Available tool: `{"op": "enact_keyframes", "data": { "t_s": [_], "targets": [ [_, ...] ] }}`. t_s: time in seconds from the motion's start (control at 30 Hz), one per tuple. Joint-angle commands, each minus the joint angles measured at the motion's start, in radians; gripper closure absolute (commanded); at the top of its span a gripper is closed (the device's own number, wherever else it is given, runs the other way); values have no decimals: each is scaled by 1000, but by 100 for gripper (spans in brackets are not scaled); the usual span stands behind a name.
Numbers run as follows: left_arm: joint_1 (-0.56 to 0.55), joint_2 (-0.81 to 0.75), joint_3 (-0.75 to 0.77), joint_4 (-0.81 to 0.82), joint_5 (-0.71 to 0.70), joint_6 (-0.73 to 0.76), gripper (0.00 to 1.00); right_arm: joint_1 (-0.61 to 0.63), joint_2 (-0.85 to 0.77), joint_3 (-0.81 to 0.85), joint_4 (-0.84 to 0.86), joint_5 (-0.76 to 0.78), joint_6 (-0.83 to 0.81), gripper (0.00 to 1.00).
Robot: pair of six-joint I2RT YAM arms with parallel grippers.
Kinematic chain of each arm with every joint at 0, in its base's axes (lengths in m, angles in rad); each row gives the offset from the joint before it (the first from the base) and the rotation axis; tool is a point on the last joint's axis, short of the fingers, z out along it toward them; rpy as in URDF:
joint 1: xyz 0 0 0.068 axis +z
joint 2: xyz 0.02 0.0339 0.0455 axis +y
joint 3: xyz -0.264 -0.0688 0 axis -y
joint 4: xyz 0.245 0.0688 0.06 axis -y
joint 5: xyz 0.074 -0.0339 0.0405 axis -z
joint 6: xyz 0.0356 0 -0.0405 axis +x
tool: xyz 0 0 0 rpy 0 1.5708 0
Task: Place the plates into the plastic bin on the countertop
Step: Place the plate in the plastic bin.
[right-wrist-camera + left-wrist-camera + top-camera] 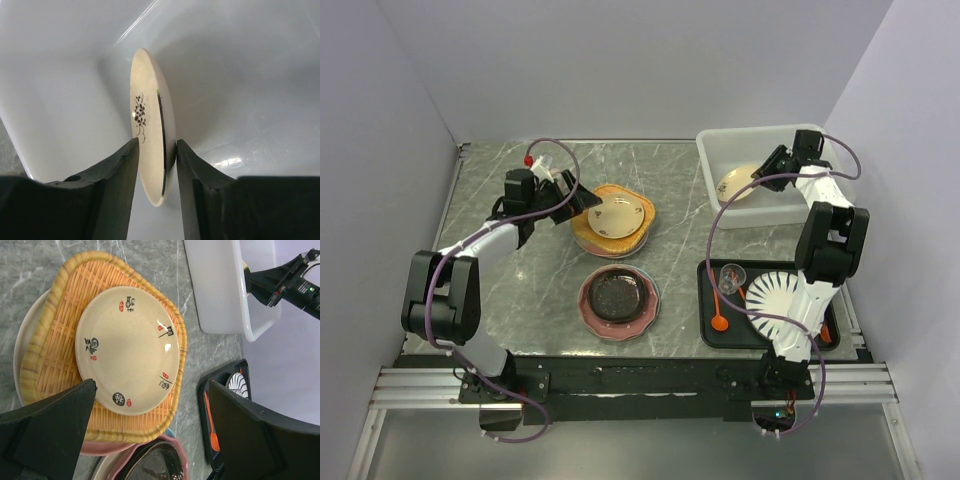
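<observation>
Veined grey countertop [675,200], seemingly lilac walls [620,60]

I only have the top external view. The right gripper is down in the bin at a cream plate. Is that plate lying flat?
Observer: No. The right wrist view shows the cream plate standing on edge in the plastic bin, between the fingers of the right gripper. Whether they pinch it I cannot tell.
Operator: Any pattern on it?
Observer: A dark sprig is printed on its face.
Operator: And the left side?
Observer: The left wrist view shows the left gripper wide open over a lettered plate with dark characters and red seals. It lies on the orange plate, which has a woven pattern.
</observation>
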Motion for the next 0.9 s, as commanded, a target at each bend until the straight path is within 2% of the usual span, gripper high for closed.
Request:
{"op": "enact_keyframes", "data": {
  "t_s": [0.0, 0.23, 0.27, 0.4, 0.87],
  "targets": [
    [-2, 19, 51, 0, 23, 20, 1, 7, 19, 65, -13, -1, -18, 53],
    [-10, 32, 75, -40, 7, 37, 1, 16, -6, 71, -40, 75, -38, 38],
    [-11, 32, 82, -50, 2, 40, 1, 21, -9, 76, -48, 94, -39, 33],
    [-16, 31, 86, -60, -3, 50, 1, 37, -32, 76, -62, 186, -51, 23],
    [-27, 74, 105, -93, -41, 72, 1, 56, -193, -22, 30, 151, -32, 20]
  ]
}}
